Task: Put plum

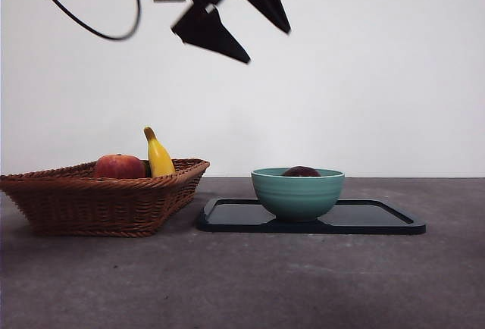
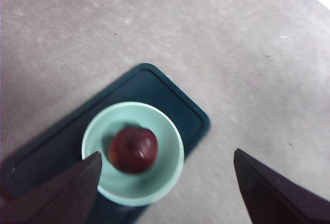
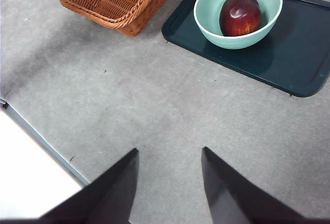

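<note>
Your largest surface is the grey tabletop (image 1: pixel 250 283), which carries everything else. On it, toward the left in the front view, sits the brown wicker basket (image 1: pixel 98 200). It holds a red-orange apple (image 1: pixel 119 167) and a yellow banana (image 1: pixel 158 156) that stands up by the basket's right rim, just beside the apple.

Next to the basket, close to its right corner, lies a dark teal tray (image 1: pixel 379 219), flat on the tabletop. A pale green bowl (image 1: pixel 298 192) stands upright on the tray's left part, and the rest of the tray is bare.

The plum (image 3: pixel 240 14) is in that bowl, resting on its bottom. From the front you see only its dark top (image 1: pixel 301 171) above the rim; from the wrist cameras you see it whole, glossy and dark maroon, alone in the bowl (image 2: pixel 133 149).

Your left hand (image 1: pixel 231 18) hangs high over the tabletop, above the gap between basket and bowl in the front view. Its wrist camera looks down onto bowl and plum. Its jaws are spread wide and hold nothing.

Your right hand (image 3: pixel 170 182) waits well apart from the tray and basket, over bare tabletop near its edge. Its jaws stand apart, with nothing between them.
</note>
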Tool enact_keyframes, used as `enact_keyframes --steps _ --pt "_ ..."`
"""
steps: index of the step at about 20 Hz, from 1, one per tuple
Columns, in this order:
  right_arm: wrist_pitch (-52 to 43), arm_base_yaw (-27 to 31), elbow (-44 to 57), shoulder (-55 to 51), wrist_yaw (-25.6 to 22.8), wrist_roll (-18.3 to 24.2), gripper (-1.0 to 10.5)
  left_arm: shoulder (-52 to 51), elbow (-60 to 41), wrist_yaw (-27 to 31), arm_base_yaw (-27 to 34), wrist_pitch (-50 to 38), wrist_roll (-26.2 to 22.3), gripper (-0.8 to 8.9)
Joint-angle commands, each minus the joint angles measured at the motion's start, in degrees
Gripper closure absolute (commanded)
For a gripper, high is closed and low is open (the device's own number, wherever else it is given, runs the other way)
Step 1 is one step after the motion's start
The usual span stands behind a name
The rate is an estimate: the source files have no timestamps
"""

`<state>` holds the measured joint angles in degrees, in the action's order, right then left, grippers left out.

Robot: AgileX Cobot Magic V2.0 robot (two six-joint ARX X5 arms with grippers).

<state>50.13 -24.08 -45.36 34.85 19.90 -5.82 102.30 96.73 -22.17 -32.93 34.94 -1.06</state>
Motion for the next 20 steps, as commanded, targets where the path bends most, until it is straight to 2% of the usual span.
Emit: enact_keyframes --steps 1,5,13,20 --pt "-0.35 -0.44 -0.28 0.22 0.24 0.09 7.5 5.46 4.59 0.90 -0.79 -0.26 -1.36 4.09" --pt "-0.33 -0.44 -0.28 0.22 0.24 0.09 7.5 12.46 8.22 1.81 -1.55 -0.92 -3.34 4.09" --pt "-0.28 -0.44 -0.28 0.24 0.22 0.09 7.5 20.13 8.70 7.85 -3.96 -3.45 -9.66 4.09" --pt "0.13 -0.44 -0.28 0.24 0.22 0.09 7.5 23.91 8.70 7.85 -4.94 -3.98 -10.51 4.09"
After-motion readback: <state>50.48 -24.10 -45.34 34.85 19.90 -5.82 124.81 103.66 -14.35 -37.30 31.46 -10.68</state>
